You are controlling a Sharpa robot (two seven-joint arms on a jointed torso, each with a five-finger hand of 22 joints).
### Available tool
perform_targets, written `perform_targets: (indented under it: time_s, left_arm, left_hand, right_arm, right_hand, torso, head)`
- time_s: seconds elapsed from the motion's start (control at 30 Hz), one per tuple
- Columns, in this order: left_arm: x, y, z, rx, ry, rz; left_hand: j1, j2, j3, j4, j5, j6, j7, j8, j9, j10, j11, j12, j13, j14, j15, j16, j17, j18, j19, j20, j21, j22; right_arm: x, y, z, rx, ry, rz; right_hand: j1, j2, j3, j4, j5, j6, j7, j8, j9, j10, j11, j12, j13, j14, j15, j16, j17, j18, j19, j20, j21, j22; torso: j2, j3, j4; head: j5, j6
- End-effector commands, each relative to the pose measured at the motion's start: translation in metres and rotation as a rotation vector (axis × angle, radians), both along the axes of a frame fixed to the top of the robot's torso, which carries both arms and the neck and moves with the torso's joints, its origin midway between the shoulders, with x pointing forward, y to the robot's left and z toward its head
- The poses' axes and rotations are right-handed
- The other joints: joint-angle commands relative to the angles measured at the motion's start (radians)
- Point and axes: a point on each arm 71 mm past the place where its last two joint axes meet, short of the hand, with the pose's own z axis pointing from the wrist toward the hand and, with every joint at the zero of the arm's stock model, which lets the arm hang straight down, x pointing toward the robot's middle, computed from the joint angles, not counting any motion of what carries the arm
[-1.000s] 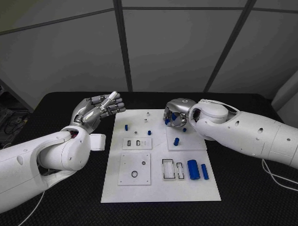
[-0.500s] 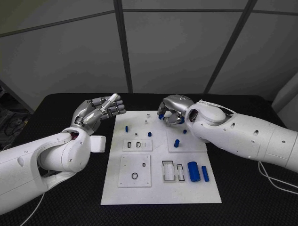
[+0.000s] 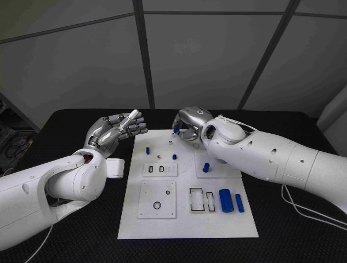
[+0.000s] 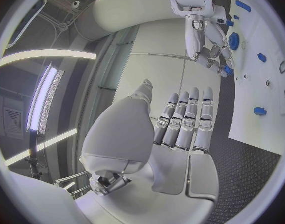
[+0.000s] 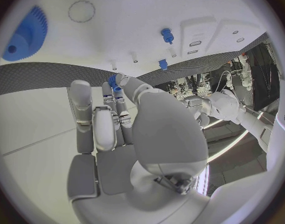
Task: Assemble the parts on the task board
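The white board is lying mid-table, blue parts resting toward its four o'clock corner. At eleven o'clock, the left hand is hovering off-board, fingers apart, empty. At twelve, the right hand is pinching a small blue part; both wrist views are showing a gear.

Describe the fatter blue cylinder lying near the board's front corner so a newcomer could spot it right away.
Start at the white task board on the black table and go to its near corner on the robot's right side. Two blue pieces lie there side by side next to rectangular slots; the fat cylinder is the longer, thicker one, nearer the slots than its slim neighbour.
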Motion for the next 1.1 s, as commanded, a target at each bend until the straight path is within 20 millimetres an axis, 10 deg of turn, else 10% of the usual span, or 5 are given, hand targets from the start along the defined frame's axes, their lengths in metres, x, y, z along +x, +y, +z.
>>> perform_targets:
  time_s: [0.03, 1.1]
  left_arm:
    - [0.0, -0.002, 0.002, -0.001, -0.015, -0.018]
    - [-0.002, -0.004, 0.005, 0.001, -0.018, -0.027]
  left_hand:
    - [-0.004, 0.004, 0.0, -0.007, -0.003, 0.006, 0.016, -0.003, -0.001, 0.004, 0.002, -0.003, -0.002, 0.003, 0.004, -0.004, -0.001, 0.015, 0.008, -0.002, 0.005, -0.002]
    - [-0.004, 0.005, 0.0, -0.01, -0.003, 0.006, 0.017, -0.006, -0.002, 0.002, 0.003, -0.006, -0.002, 0.001, 0.005, -0.007, -0.001, 0.015, 0.008, -0.002, 0.005, -0.003]
  right_arm:
    - [0.003, 0.002, 0.001, 0.003, 0.002, -0.01]
    - [0.015, 0.012, -0.011, -0.04, 0.071, -0.031]
  right_hand:
    - [-0.004, -0.011, 0.006, -0.002, -0.002, 0.005, 0.003, -0.007, -0.001, 0.017, -0.01, -0.004, 0.0, 0.05, -0.004, 0.006, -0.001, -0.017, 0.0, 0.004, 0.006, 0.001]
    - [-0.031, -0.021, 0.007, 0.009, -0.006, -0.006, 0.005, -0.02, -0.005, 0.004, -0.005, -0.014, -0.004, 0.048, 0.0, 0.01, 0.0, -0.018, -0.006, 0.01, 0.017, 0.013]
  torso:
    - [0.001, -0.0003, 0.0]
    - [0.002, 0.0001, -0.0015]
  head:
    - [0.003, 0.0]
    - [0.013, -0.01]
